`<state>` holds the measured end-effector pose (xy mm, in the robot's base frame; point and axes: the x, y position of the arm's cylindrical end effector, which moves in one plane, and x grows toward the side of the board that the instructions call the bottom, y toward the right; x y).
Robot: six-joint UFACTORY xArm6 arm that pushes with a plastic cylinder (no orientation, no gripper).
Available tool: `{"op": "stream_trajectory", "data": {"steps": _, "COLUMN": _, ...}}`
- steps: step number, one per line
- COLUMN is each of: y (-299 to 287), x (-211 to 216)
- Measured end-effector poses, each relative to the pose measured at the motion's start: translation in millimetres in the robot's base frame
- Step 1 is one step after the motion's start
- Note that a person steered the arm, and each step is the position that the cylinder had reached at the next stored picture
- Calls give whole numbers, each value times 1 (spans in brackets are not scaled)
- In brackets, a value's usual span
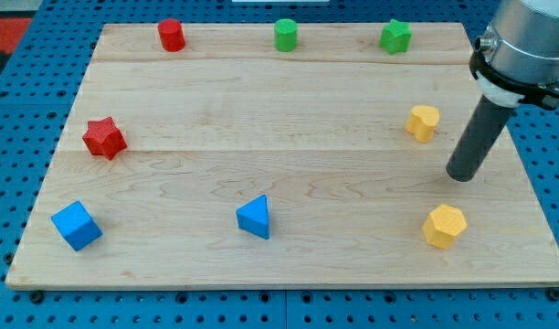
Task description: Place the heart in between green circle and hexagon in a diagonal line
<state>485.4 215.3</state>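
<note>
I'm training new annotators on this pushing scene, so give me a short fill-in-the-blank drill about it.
1. My tip rests on the board between the yellow heart and the yellow ____.
2. The green circle sits along the view's ____ edge.
3. The block nearest the view's bottom-left corner is the blue ____.

Missing words: hexagon; top; cube.

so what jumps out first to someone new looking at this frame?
The dark rod at the view's right, my tip resting between the yellow heart above and the yellow hexagon below, touching neither. Next, the top row: red cylinder, green circle, green star.
</note>
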Motion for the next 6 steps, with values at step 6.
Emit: {"op": "stream_trajectory", "data": {"steps": 6, "y": -101, "x": -118}}
